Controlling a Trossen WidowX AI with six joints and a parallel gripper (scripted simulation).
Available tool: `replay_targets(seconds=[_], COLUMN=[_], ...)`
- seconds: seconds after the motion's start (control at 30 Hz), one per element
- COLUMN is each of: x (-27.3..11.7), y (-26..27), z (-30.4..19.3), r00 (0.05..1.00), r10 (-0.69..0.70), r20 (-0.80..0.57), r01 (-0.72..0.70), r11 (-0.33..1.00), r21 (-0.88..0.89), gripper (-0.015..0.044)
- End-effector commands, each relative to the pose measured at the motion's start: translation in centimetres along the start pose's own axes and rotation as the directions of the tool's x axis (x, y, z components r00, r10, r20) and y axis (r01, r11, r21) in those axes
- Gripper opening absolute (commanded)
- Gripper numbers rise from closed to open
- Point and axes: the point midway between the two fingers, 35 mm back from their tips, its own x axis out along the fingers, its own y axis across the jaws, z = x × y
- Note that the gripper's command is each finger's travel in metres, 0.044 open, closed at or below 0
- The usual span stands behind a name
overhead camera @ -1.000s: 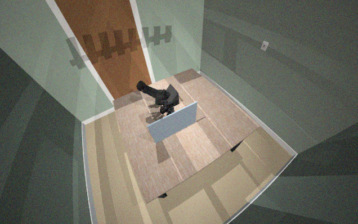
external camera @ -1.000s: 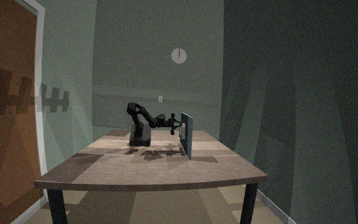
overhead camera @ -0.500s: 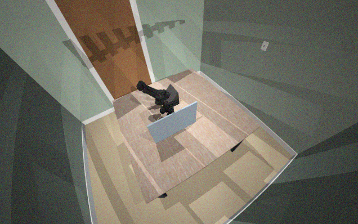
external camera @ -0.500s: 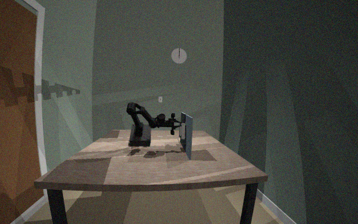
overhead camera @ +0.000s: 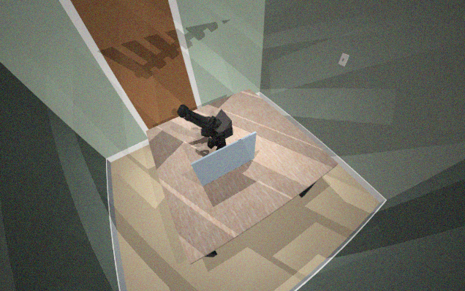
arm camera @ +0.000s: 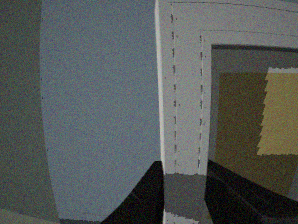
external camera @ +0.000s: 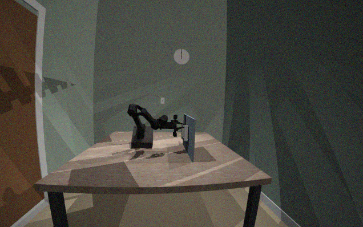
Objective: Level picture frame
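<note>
The gripper point(external camera: 182, 125) point(arm camera: 180, 167) is clamped on the side rail of the picture frame point(external camera: 185, 133) point(arm camera: 185, 100). The frame has a pale gray border with dashed dark lines, surrounding a dark gray margin and a brown-and-tan picture area. It is positioned before the upright blue panel point(overhead camera: 227, 159) point(external camera: 191, 137) point(arm camera: 100, 100) above the wooden table point(overhead camera: 292, 161) point(external camera: 114, 177).
</note>
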Motion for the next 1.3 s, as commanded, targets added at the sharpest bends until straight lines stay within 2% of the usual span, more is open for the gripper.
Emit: replay_targets(seconds=[0.0, 1.27], x=[0.04, 0.05], y=[0.38, -0.40], z=[0.48, 0.49], r00=[1.000, 1.000], r10=[0.012, 0.001], r20=[0.014, 0.016], r01=[-0.012, -0.001], r11=[1.000, 1.000], r21=[0.001, 0.000], gripper=[0.0000, 0.0000])
